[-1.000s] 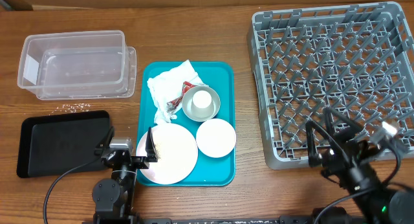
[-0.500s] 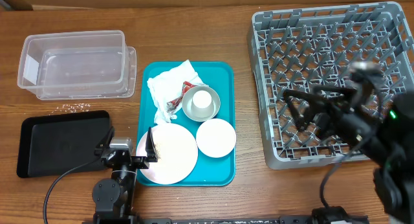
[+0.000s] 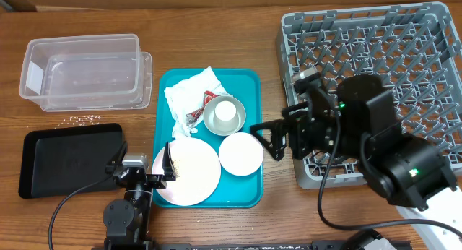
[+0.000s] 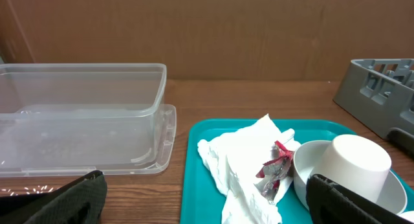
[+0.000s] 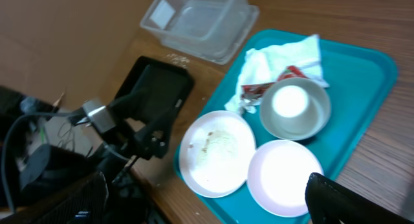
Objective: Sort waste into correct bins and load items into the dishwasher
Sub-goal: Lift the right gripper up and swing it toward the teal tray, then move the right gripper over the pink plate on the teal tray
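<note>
The left gripper (image 3: 143, 165) is spread open and empty, with the black tray (image 3: 68, 160) just to its left and the pale-pink plate (image 3: 191, 176) at its right finger. Ahead of it lie crumpled napkins (image 3: 188, 97), a red packet (image 3: 210, 98) and a grey bowl (image 3: 211, 121) holding a white cup (image 3: 226, 113). The right gripper (image 3: 267, 139), jaws apart and empty, hovers just right of the small pink bowl (image 3: 240, 154), with the dish rack (image 3: 375, 48) to its right.

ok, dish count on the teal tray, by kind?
Plate: 1
Bowls: 2, the pink bowl and the grey bowl
Cup: 1, sitting in the grey bowl
Total: 4
</note>
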{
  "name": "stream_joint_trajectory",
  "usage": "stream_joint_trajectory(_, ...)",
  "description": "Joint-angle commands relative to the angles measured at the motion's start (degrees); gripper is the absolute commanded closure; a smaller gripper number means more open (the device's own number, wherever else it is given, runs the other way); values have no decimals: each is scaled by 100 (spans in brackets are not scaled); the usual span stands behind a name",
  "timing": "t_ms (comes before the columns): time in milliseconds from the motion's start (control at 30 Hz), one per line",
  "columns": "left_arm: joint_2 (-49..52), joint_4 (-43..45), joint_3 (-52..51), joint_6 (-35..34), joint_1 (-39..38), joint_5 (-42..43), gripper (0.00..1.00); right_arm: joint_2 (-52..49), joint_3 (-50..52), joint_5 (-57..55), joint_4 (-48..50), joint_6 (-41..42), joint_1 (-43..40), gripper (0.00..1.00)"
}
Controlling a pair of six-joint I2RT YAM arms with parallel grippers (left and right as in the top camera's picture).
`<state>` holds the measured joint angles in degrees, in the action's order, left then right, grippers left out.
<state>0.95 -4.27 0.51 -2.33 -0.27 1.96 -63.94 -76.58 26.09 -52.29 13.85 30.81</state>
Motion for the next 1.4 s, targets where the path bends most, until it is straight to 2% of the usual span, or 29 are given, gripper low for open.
stream_joint_trajectory(0, -61, -2, -24, 151, 24, 42, 0, -26, -155, 459, 192, -11, 219, 0)
stream_joint_trajectory(300, -61, -2, -24, 151, 24, 42, 0, -144, -151, 1482, 245, -11, 267, 1)
stream_joint_trajectory(1367, -61, -2, -24, 151, 24, 42, 0, -168, -151, 1449, 380, 136, 267, 0)
